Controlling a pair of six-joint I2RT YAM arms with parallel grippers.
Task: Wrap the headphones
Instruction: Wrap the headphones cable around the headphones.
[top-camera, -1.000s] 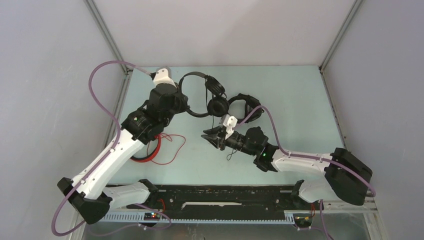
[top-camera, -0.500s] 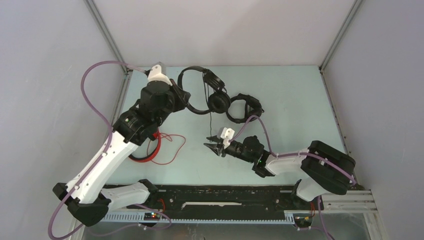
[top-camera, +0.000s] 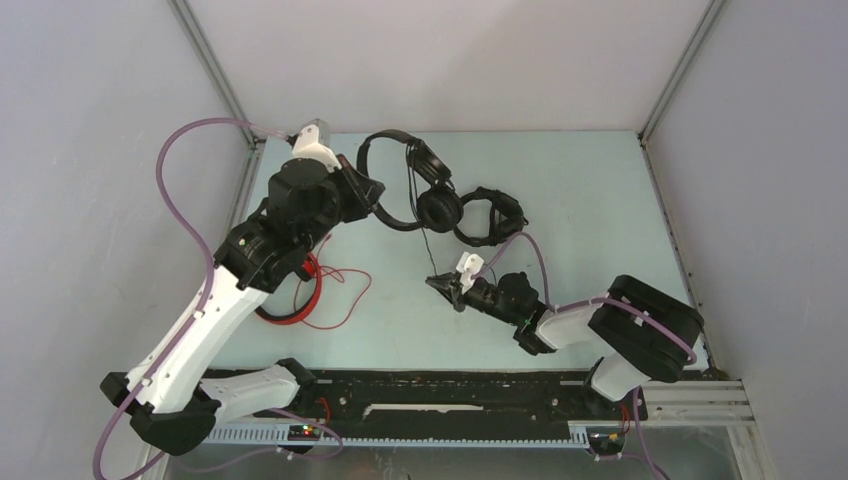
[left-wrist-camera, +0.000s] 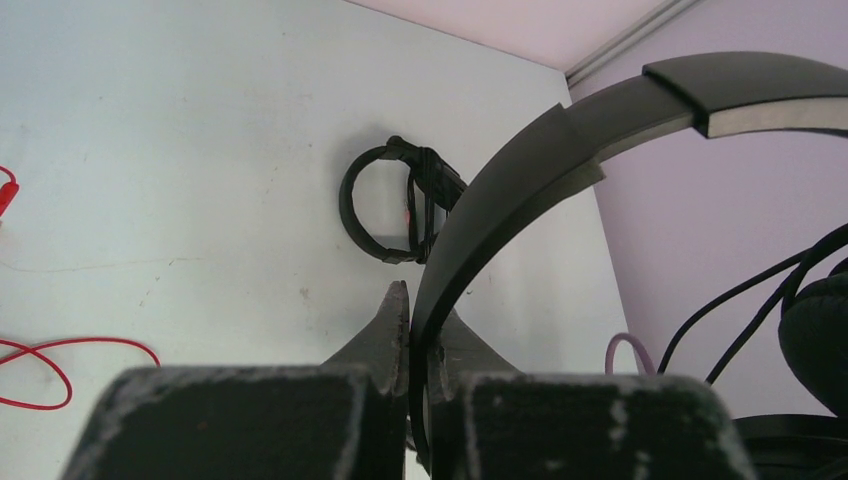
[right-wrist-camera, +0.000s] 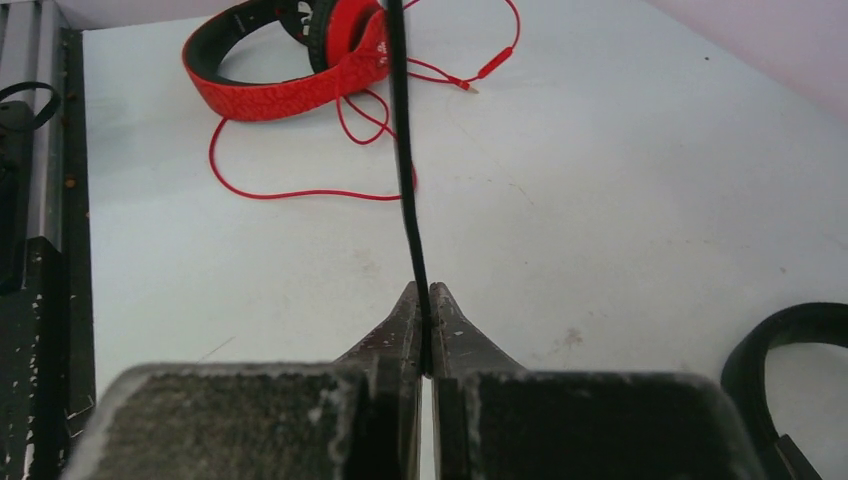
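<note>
Wrap step on the slim black headset (top-camera: 437, 207): left gripper (left-wrist-camera: 420, 310) has its jaws pinching the headband edge-on and holds the headset tilted up off the surface (top-camera: 580, 200). Right gripper (right-wrist-camera: 422, 290) sits toward the near edge from that headset, jaws pressed together on its thin black cable (right-wrist-camera: 405, 150), which runs fairly straight up from the fingertips toward the cups. Judgement: cable is caught, winding not yet begun; next move probably needs the right arm to carry the cable around the band or cups while the left holds the headset steady, with no slack or slip at the pinch. Bulkier black headset (top-camera: 490, 215) lies just right of the slim one's lower cup; touching or not, can't tell. Red headset (right-wrist-camera: 300, 85), loose red cable (top-camera: 345, 290) unwound, lies well to the slim headset's near left, partly under the left arm. No brand, label or writing readable.
</note>
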